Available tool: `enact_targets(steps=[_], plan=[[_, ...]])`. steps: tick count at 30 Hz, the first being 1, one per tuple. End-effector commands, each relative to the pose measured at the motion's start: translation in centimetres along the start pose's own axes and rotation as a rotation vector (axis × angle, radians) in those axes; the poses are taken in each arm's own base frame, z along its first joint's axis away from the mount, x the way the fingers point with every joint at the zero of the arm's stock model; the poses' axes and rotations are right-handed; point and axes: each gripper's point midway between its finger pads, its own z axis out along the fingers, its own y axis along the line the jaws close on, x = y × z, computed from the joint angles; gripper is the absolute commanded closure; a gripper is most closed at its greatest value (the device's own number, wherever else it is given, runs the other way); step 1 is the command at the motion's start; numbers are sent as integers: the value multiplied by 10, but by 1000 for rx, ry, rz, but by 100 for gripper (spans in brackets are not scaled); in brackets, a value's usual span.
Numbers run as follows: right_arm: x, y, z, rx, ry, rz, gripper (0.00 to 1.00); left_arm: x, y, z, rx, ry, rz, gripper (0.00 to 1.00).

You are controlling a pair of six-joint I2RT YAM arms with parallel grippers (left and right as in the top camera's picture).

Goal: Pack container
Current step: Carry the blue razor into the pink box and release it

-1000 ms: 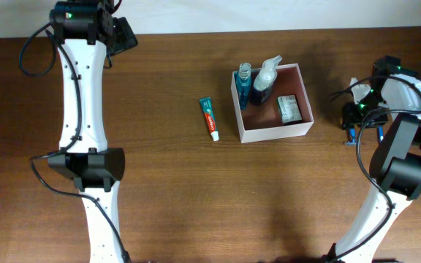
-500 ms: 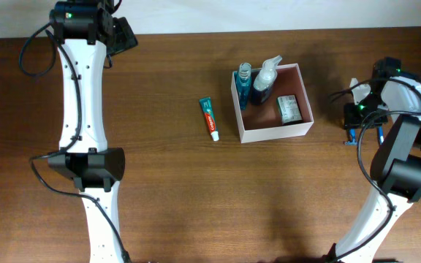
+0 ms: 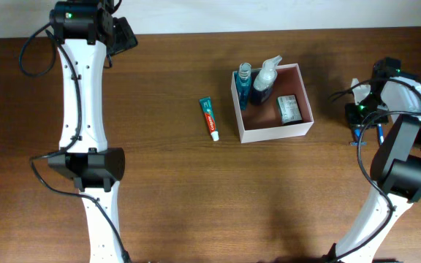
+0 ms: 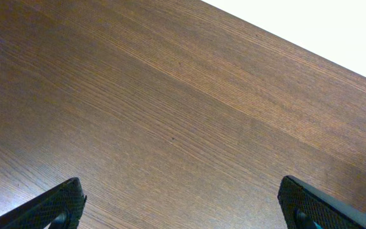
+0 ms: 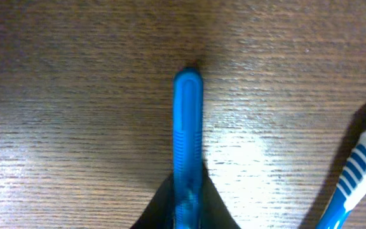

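Blue handle (image 5: 187, 114) — pinched by right hand (image 5: 186, 205) | left hand (image 4: 183, 208) spread wide | container (image 3: 276, 132) well apart

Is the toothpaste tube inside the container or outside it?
Outside. The toothpaste tube lies on the table left of the container, apart from its wall.

The left arm (image 3: 79, 95) is made of long white links dotted with small dark screw holes, joined by bulky black joint housings, with a green light (image 3: 69, 14) on the far one and thin black cables (image 3: 23, 51) looping off its side. The right arm (image 3: 408, 95) has the same white shells, black joints, green light and black cable. The left gripper (image 4: 180, 207) has matte black fingers (image 4: 59, 203).
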Motion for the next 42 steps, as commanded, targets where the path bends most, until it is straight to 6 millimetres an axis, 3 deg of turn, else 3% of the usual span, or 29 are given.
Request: enact_targets(steps=[1, 8, 16, 19, 23, 34, 40, 42], plan=[[8, 19, 18, -44, 68, -20, 96, -5, 3, -13, 10, -23, -19, 1], [-10, 23, -20, -37, 50, -46, 96, -5, 3, -13, 10, -23, -19, 1], [-30, 37, -119, -30, -1, 20, 96, -5, 3, -13, 10, -23, -19, 1], [-40, 60, -157, -83, -71, -8, 96, -5, 3, -13, 10, -23, -19, 1], [-54, 102, -190, -179, -166, -60, 96, -5, 3, -13, 10, -23, -19, 0], [-68, 167, -189, -189, -195, -196, 96, -5, 3, -13, 10, -23, -19, 1], [-74, 170, -183, -188, -205, -201, 94, -5, 3, -13, 10, -23, -19, 1], [-73, 170, -180, -189, -198, -201, 90, -5, 3, -13, 10, -23, -19, 1]])
